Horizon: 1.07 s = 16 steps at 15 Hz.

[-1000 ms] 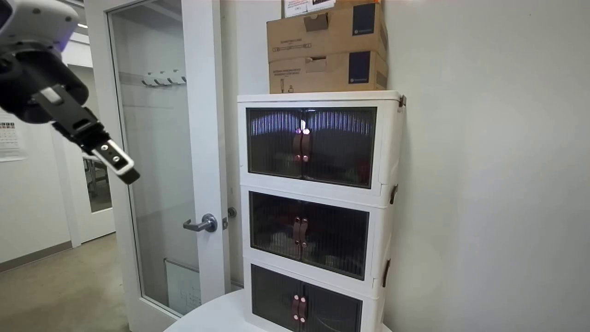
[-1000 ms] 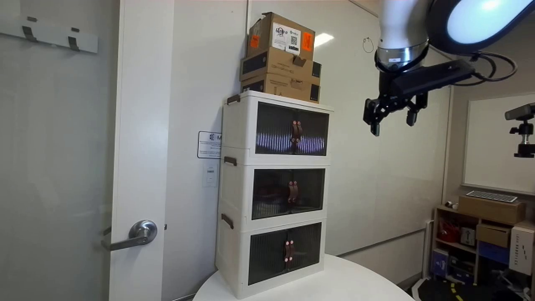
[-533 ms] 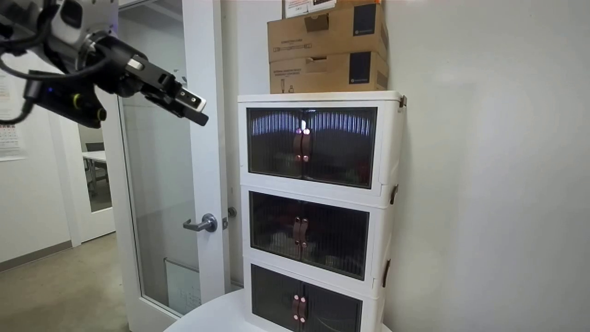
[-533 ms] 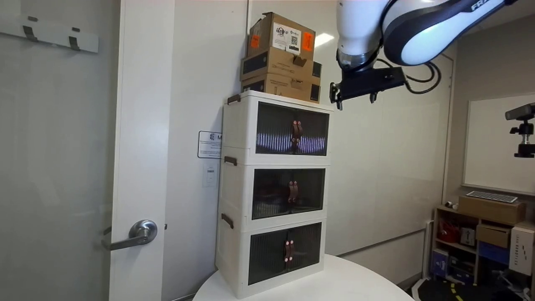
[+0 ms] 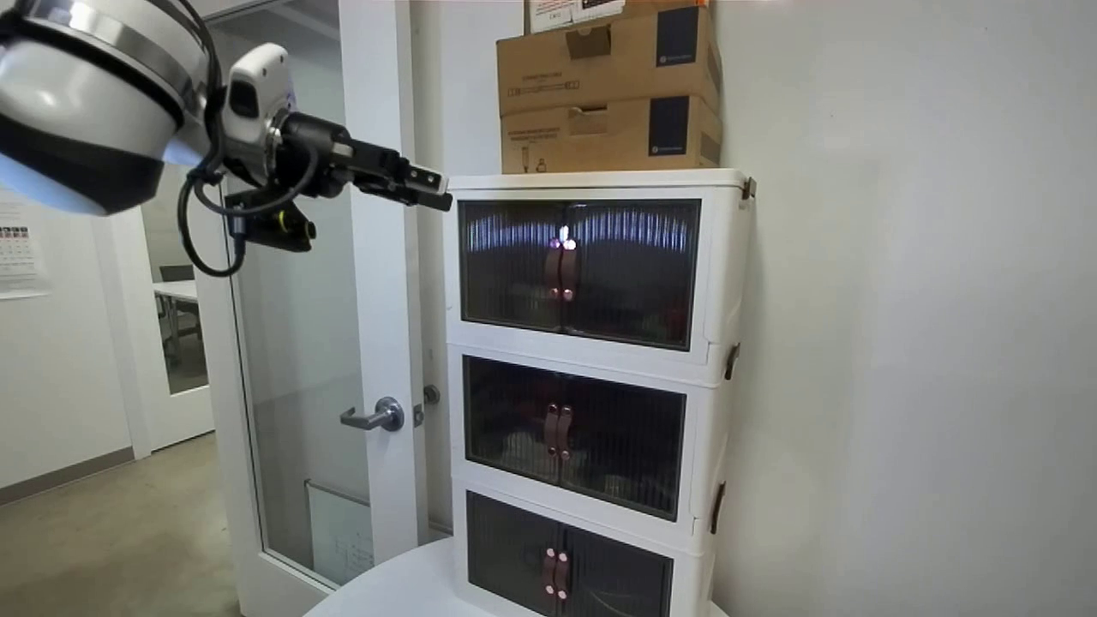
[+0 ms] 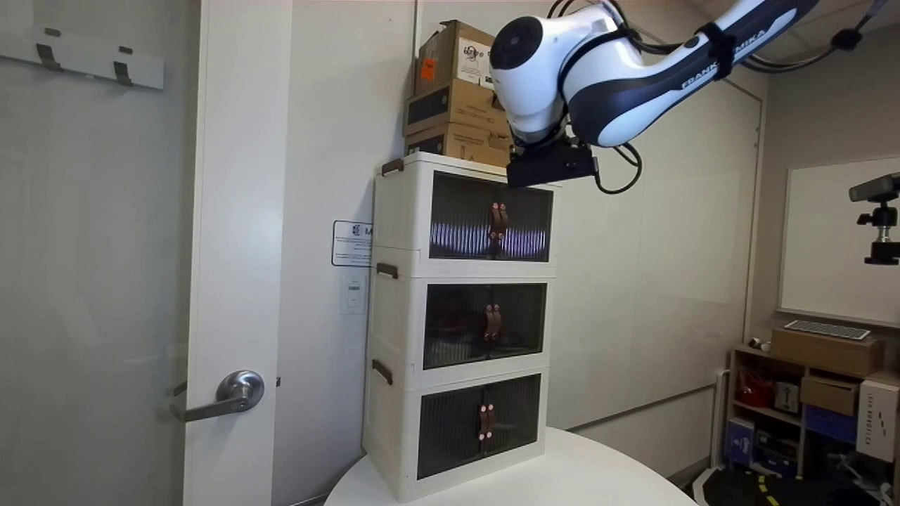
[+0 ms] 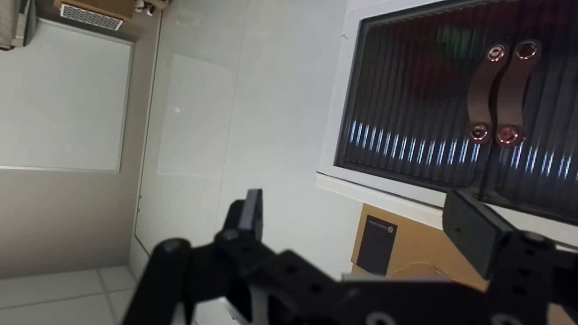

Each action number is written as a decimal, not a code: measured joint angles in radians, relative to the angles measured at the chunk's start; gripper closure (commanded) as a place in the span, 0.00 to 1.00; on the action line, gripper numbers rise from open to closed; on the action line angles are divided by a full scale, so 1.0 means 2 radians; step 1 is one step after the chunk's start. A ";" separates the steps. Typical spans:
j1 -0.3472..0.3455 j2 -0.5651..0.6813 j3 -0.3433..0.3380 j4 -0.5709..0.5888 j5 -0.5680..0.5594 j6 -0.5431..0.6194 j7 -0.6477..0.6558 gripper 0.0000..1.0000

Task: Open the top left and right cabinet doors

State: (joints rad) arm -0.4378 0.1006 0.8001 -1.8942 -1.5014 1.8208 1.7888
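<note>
Beyond the black two-fingered gripper point(image 7: 354, 207), the dark, ribbed see-through left door point(image 5: 512, 274) and right door point(image 5: 632, 278) sit closed in the top tier of the white cabinet point(image 5: 720, 257); the gripper points slightly downward, fingers point(image 7: 472, 228) spread wide, the wrist view shows, while in an exterior view the black oblong wrist housing point(image 6: 552, 165) masks them.

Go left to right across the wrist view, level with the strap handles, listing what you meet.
Whiteboard, grey-brown wall, glossy pale wall, white cabinet frame, top right cabinet door, its strap handle, the neighbouring strap handle, top left cabinet door. This view stands upside down, hence right before left.
</note>
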 measured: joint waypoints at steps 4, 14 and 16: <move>0.143 0.074 -0.128 0.059 -0.018 -0.006 0.000 0.00; 0.264 0.148 -0.289 0.171 -0.007 0.048 -0.012 0.00; 0.269 0.161 -0.301 0.187 -0.004 0.051 -0.015 0.00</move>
State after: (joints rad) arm 0.1007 0.4235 0.1991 -1.5208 -1.5095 1.9218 1.7586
